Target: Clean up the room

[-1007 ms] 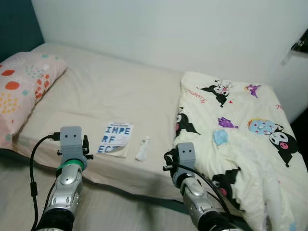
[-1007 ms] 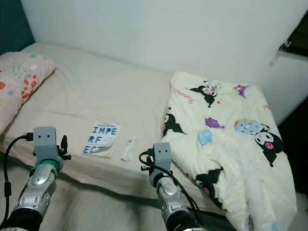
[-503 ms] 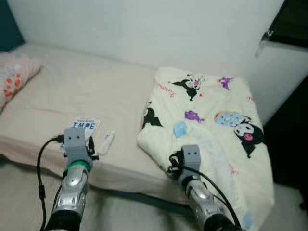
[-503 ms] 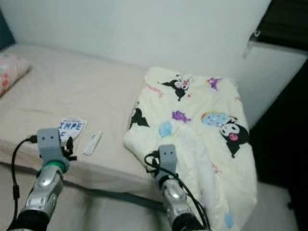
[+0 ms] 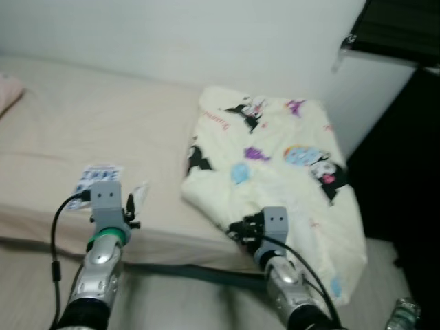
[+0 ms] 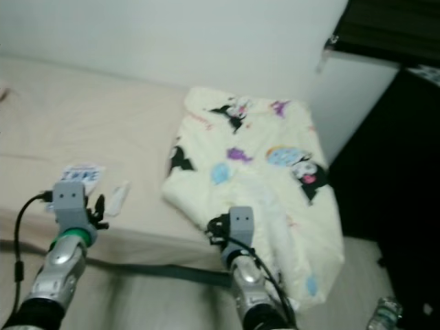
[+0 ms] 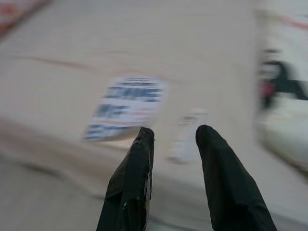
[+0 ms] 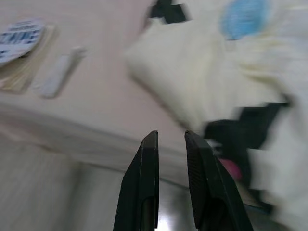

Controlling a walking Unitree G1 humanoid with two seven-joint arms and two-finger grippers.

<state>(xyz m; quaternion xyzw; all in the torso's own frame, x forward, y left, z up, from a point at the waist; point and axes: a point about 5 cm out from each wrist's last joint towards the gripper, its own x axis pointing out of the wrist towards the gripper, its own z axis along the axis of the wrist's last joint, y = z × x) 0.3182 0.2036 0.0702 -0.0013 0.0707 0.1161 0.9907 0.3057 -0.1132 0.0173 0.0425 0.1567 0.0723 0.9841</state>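
Note:
A beige bed [image 5: 82, 117] carries a cream blanket [image 5: 275, 158] with cartoon prints, bunched at its right end and hanging over the edge. A book with blue letters [image 5: 96, 177] lies near the front edge. A small white tube [image 5: 139, 194] rests just right of it. My left gripper [image 5: 129, 208] hovers by the bed's front edge, short of the book and tube, fingers apart and empty [image 7: 174, 134]. My right gripper [image 5: 244, 227] is held before the blanket's drooping corner, fingers slightly apart, nothing between them [image 8: 171, 135].
A dark piece of furniture [image 5: 405, 137] stands right of the bed, below a dark ledge [image 5: 392, 27]. A plastic bottle [image 5: 402, 315] sits on the floor at the lower right. A white wall runs behind the bed. A pink pillow corner [image 5: 7, 89] peeks in at far left.
The whole picture has swung to the right: the pillow has slid almost out at the left, and the dark furniture and the bottle have come in. Both grippers have moved to the right.

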